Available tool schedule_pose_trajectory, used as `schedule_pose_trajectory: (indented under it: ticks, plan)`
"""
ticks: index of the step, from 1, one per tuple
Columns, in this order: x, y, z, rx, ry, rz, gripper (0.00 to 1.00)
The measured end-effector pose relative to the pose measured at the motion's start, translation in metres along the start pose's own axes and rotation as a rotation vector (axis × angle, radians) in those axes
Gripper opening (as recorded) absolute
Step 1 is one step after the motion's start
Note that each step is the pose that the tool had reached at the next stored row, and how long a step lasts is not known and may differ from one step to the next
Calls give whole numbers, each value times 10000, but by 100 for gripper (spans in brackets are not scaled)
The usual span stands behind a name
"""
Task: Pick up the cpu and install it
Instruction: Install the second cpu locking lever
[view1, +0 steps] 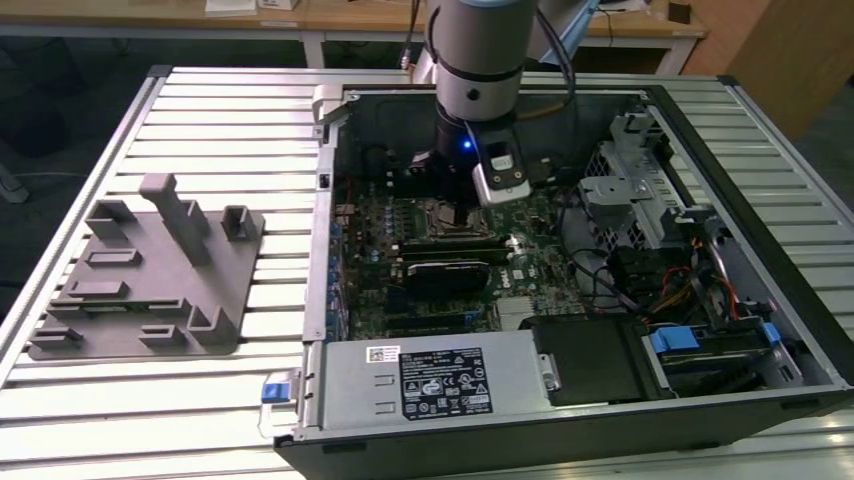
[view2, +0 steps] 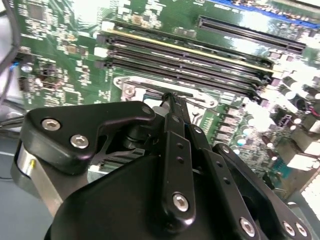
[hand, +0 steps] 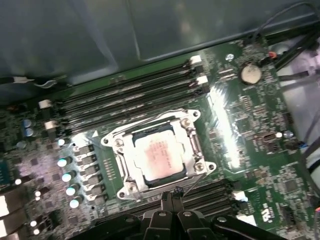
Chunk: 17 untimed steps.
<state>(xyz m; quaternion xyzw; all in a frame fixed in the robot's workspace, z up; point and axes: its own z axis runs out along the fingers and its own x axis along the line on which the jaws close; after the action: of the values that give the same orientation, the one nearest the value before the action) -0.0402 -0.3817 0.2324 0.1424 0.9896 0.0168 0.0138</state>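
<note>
- the cpu (hand: 159, 156) sat flat inside the socket frame (hand: 196, 146) on the motherboard (hand: 250, 130).
- my gripper (hand: 172, 194) hung just beside it, jaws clenched on nothing (tips together).

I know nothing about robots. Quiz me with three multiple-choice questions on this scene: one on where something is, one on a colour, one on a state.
1. Where does the cpu lie?
A. on the grey fixture block
B. in the motherboard socket
C. on the power supply

2. What colour is the motherboard?
A. green
B. red
C. white

3. How does the computer case stand?
A. closed
B. side open, insides showing
C. upside down with its feet up

Answers:
1. B: the first wrist view shows the chip seated inside the metal socket frame.
2. A: both wrist views show a green board.
3. B: the exterior view shows the board and cables inside, with the arm reaching in.
</note>
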Motion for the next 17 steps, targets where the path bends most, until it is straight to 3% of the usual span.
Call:
schedule_pose_trajectory:
  ticks: [4,5,10,17]
  plan:
    - [0,-1,10,120,422,-118,11]
    - [0,-1,10,136,475,-131,11]
    - [0,-2,6,136,476,-133,11]
    - [-2,2,-58,117,479,-135,11]
